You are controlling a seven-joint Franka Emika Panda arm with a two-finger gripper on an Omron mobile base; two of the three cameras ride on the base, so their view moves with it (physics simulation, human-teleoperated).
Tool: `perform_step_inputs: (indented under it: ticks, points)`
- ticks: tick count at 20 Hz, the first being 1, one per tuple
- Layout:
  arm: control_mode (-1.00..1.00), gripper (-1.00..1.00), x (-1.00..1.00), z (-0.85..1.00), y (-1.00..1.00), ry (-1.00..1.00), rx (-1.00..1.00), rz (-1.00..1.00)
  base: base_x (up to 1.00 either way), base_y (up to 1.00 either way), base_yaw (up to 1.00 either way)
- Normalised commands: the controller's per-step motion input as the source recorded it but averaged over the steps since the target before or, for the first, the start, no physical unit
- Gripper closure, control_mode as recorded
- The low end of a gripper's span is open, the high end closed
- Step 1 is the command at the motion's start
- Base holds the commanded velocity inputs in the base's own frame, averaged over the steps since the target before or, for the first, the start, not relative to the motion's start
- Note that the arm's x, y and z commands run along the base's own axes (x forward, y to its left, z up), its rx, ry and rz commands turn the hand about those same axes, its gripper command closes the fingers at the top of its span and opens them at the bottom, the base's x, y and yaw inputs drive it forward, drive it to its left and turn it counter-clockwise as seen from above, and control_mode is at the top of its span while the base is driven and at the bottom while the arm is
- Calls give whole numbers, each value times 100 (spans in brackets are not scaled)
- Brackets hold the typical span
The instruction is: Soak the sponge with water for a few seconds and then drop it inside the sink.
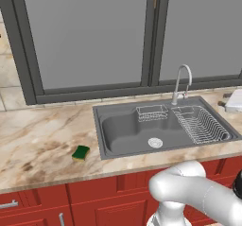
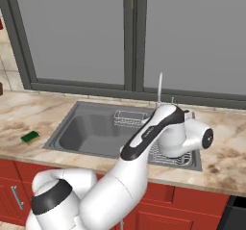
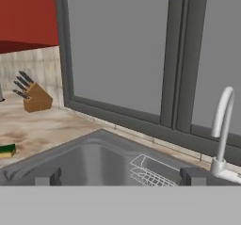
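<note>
The gripper [image 3: 120,176] has its 2 fingertips [image 3: 55,177] spread wide with nothing between them, at the right end of the sink [image 1: 106,149]. In the hand view, 1 wire basket [image 3: 149,170] sits at 12 o'clock from the tips, 1 faucet [image 3: 222,125] at 2 o'clock, and 1 knife block [image 3: 34,96] with several dark handles at 10 o'clock on the counter [image 1: 38,140]. The sink holds 1 round drain [image 1: 155,143], the basket at its back wall and 1 ribbed dish rack [image 1: 202,125] on its right. 1 sponge [image 1: 81,152], green over yellow, lies flat on the counter at 9 o'clock from the basin, just beside its left rim and apart from the gripper. 2 grey window panes [image 1: 90,31] stand behind.
</note>
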Motion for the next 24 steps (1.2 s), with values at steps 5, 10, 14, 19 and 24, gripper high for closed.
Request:
perform_step_inputs:
  ticks: [5, 10, 14, 19, 24]
  points:
    - [-100, -100, 44, 0, -2, -1, 0, 0, 0, 0, 0]
    - [-100, -100, 34, 0, -8, 3, 0, 2, 0, 0, 0]
    - [-100, -100, 20, -10, -12, 1, 0, 4, 0, 0, 0]
    - [-100, -100, 4, -21, -17, 0, 0, 3, 0, 0, 0]
    - [-100, -100, 20, -18, -3, 0, 0, 1, 0, 0, 0]
